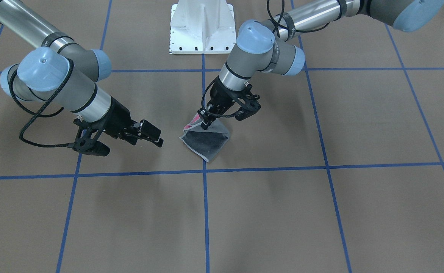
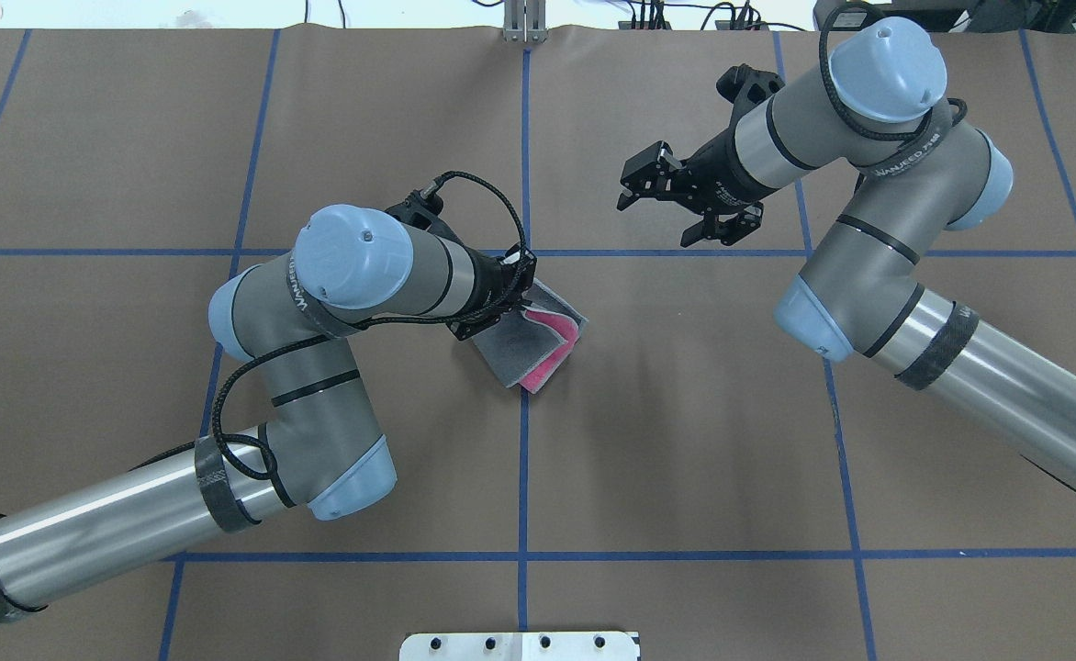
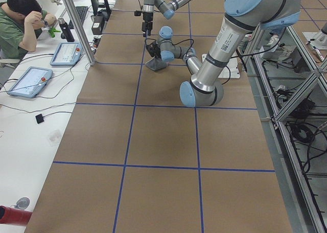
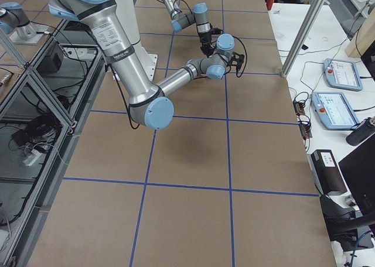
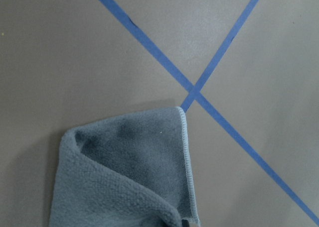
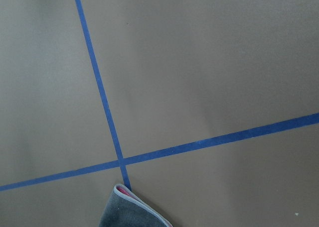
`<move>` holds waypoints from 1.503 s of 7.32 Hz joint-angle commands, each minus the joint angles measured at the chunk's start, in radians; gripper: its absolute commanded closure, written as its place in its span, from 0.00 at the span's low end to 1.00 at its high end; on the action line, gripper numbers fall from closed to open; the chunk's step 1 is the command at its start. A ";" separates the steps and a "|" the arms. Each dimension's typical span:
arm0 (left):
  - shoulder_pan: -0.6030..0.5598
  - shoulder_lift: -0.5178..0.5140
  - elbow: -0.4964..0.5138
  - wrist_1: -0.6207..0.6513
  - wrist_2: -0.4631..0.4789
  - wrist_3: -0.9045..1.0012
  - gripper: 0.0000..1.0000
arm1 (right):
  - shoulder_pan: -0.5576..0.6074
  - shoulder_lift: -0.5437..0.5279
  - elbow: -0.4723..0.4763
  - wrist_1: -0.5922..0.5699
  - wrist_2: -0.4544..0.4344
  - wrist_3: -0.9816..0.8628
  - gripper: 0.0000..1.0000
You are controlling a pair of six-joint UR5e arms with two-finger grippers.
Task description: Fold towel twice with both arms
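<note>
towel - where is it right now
Overhead view: the towel lies near mid-table across the central blue tape line, one edge pinched up by the left gripper; the right gripper hovers apart, further right.

Left pincer point(image 1: 205, 121) low, jaws seemingly together; right pincer point(image 1: 128, 145) aloft, jaws wide apart.

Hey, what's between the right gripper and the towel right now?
No object. In the overhead view, only bare brown table and a blue tape line lie between the right gripper and the towel.
</note>
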 commanded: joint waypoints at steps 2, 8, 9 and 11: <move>-0.014 -0.047 0.111 -0.080 0.000 -0.041 1.00 | 0.001 -0.001 -0.004 0.000 -0.001 0.000 0.00; -0.028 -0.049 0.193 -0.113 0.002 -0.040 1.00 | -0.001 0.000 -0.007 0.000 -0.011 0.000 0.00; -0.028 -0.049 0.193 -0.113 0.002 -0.041 0.91 | -0.001 0.000 -0.007 0.000 -0.011 0.000 0.00; -0.025 -0.052 0.193 -0.113 0.006 -0.037 0.00 | -0.001 0.000 -0.007 0.000 -0.011 0.000 0.00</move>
